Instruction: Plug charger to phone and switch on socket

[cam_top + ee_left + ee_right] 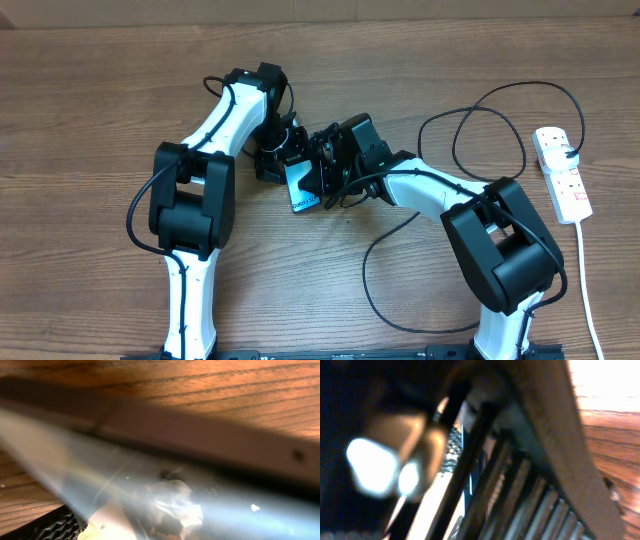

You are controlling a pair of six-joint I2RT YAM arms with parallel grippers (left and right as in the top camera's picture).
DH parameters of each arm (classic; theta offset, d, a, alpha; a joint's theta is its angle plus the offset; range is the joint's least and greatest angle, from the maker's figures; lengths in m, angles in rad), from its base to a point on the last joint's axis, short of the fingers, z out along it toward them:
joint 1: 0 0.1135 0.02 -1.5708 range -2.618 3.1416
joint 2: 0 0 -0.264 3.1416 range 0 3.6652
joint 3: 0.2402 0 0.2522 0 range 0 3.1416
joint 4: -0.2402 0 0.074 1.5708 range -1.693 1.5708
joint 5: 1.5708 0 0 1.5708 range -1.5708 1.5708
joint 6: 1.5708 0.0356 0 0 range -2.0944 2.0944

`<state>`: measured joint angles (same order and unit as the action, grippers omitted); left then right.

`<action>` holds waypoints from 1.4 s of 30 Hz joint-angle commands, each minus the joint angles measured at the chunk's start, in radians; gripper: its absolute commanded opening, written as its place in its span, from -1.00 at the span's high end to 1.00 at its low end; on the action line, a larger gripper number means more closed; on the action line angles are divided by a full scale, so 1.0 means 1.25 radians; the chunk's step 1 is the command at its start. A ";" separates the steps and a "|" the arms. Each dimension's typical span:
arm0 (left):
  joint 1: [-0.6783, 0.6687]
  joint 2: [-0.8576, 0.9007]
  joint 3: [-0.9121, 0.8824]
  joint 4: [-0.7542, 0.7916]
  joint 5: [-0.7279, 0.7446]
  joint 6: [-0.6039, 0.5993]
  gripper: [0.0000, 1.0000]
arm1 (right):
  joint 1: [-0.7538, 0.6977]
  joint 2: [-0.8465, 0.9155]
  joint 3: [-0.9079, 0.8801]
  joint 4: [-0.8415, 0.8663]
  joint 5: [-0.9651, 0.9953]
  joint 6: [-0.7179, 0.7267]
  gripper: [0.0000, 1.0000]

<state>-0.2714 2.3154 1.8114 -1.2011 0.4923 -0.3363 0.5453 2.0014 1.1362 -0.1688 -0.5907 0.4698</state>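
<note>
- The phone (299,186) sits near the middle of the wooden table (90,80), skewed, its dark text at the near short edge; the two grippers crowd it from either side
- The left gripper (272,160) is at the phone's far-left corner, touching or nearly so; in the left wrist view the phone's edge and shiny screen (200,445) fill the picture as a blur, with a ribbed pad (55,527) at the lower left corner; I cannot tell whether the jaws stand wide or narrow
- The right gripper (328,172) is just right of the phone; the right wrist view shows only a blurred ribbed finger (535,505) and dark shapes, so its state cannot be told either
- The charger (364,270) loops in wide black curves right of the right arm and runs to the socket (563,175); its plug tip is hidden (somewhere among the grippers)
- The socket lies at the far right, well apart from the phone; its thick white cord (585,270) trails toward the near edge
</note>
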 commanded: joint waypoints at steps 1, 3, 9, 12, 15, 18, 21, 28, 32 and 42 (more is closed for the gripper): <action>-0.031 0.015 -0.006 0.022 0.336 0.095 -0.99 | 0.046 0.064 -0.015 -0.037 -0.152 -0.026 0.93; -0.009 0.015 -0.006 0.024 0.434 0.106 -1.00 | 0.046 0.064 -0.015 -0.078 -0.151 -0.026 0.93; 0.060 0.015 -0.006 0.022 0.632 0.105 -0.99 | 0.046 0.064 -0.015 -0.155 -0.152 -0.026 0.93; 0.082 0.015 -0.006 0.022 0.680 0.105 -1.00 | 0.044 0.064 -0.015 -0.153 -0.152 -0.026 0.93; 0.099 0.015 -0.006 0.020 0.697 0.117 -1.00 | 0.033 0.064 -0.014 -0.132 -0.210 -0.026 0.93; 0.109 0.015 -0.006 0.015 0.747 0.149 -0.99 | 0.011 0.064 -0.014 -0.105 -0.305 -0.026 0.93; 0.114 0.015 -0.006 0.016 0.817 0.162 -1.00 | -0.010 0.064 -0.014 -0.085 -0.393 -0.026 0.93; 0.114 0.015 -0.006 -0.002 0.872 0.160 -0.99 | -0.070 0.064 -0.014 -0.051 -0.582 -0.023 0.93; 0.114 0.015 -0.006 -0.022 0.872 0.161 -1.00 | -0.095 0.064 -0.013 -0.049 -0.649 -0.023 0.93; 0.114 0.015 -0.006 -0.116 0.872 0.235 -0.87 | -0.131 0.050 -0.006 -0.033 -0.707 -0.018 0.93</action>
<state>-0.1116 2.3734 1.7756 -1.3167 1.4925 -0.1101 0.3790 2.0613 1.1328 -0.2115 -1.4372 0.4355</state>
